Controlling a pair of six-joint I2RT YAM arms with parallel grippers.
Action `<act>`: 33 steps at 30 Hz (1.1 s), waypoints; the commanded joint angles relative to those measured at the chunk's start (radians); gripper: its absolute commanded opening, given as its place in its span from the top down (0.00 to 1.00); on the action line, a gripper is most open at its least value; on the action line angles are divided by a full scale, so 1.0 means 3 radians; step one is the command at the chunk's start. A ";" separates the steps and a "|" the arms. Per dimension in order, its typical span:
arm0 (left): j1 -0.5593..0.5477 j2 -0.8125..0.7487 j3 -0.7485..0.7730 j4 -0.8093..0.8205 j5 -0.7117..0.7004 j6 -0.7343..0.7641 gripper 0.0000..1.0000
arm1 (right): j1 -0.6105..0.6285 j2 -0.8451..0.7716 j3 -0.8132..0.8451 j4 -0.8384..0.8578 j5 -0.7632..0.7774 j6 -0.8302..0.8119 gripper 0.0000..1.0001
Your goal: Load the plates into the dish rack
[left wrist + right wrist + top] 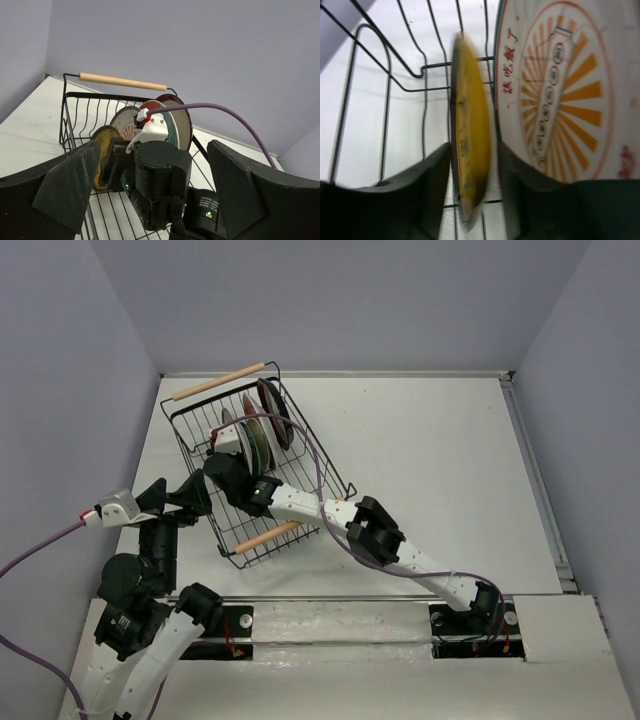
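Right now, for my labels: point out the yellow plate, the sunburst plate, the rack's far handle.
yellow plate (pixel 470 140): right wrist view, rim.
sunburst plate (pixel 565 95): right wrist view, face.
far handle (pixel 122 81): left wrist view, middle.

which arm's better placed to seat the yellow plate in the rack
Right. Its gripper is opening around the yellow plate upright inside the dish rack; the left gripper is open and empty, off to the side.

One yellow plate, one sunburst plate, one floral plate, one maroon-rimmed plate: four visible in one dish rack with two wooden handles. Two robot arms.
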 commanded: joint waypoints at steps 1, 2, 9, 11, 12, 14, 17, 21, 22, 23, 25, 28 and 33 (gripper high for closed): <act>0.0020 -0.0042 -0.0029 0.0191 -0.0024 -0.0019 0.01 | 0.0004 -0.0255 -0.0075 0.0322 -0.0061 -0.0019 0.45; 0.0019 -0.0042 -0.0029 0.0186 -0.0029 -0.0019 0.01 | 0.0004 -0.0321 -0.0132 0.0343 -0.0087 -0.0019 0.43; 0.0019 -0.0129 -0.0034 0.0151 -0.0208 0.0001 0.01 | 0.0035 -0.1001 -0.0642 0.0471 -0.0399 0.0043 0.25; 0.0014 -0.0164 -0.0034 0.0146 -0.0269 0.0007 0.01 | 0.0035 -0.1286 -0.0796 0.0486 -0.0506 0.0078 0.21; 0.0014 -0.0165 -0.0034 0.0140 -0.0310 0.0017 0.01 | 0.0035 -0.1496 -0.0984 0.0496 -0.0552 0.0134 0.17; 0.0009 -0.0149 -0.0039 0.0125 -0.0315 0.0027 0.01 | 0.0035 -0.1736 -0.1210 0.0517 -0.0710 0.0196 0.13; -0.0001 -0.0098 -0.0039 0.0110 -0.0341 0.0032 0.01 | 0.0035 -0.2237 -0.1721 0.0638 -0.0843 0.0288 0.02; -0.0011 -0.0006 -0.0044 0.0110 -0.0300 0.0047 0.01 | 0.0035 -0.2962 -0.2539 0.0787 -0.0829 0.0354 0.00; -0.0006 0.0034 -0.0049 0.0105 -0.0290 0.0053 0.01 | 0.0035 -0.3117 -0.2890 0.0818 -0.0793 0.0365 0.00; -0.0011 0.0035 -0.0049 0.0110 -0.0280 0.0058 0.01 | 0.0035 -0.3271 -0.2893 0.0844 -0.0752 0.0370 0.00; -0.0016 0.0111 -0.0060 0.0125 -0.0214 0.0078 0.01 | 0.0035 -0.3724 -0.3403 0.0890 -0.0670 0.0360 0.00; -0.0021 0.0239 -0.0070 0.0125 -0.0162 0.0093 0.01 | 0.0035 -0.4363 -0.4098 0.0905 -0.0415 0.0380 0.00; -0.0021 0.0392 -0.0065 0.0151 -0.0106 0.0124 0.01 | 0.0035 -0.5403 -0.5349 0.0905 0.0157 0.0426 0.00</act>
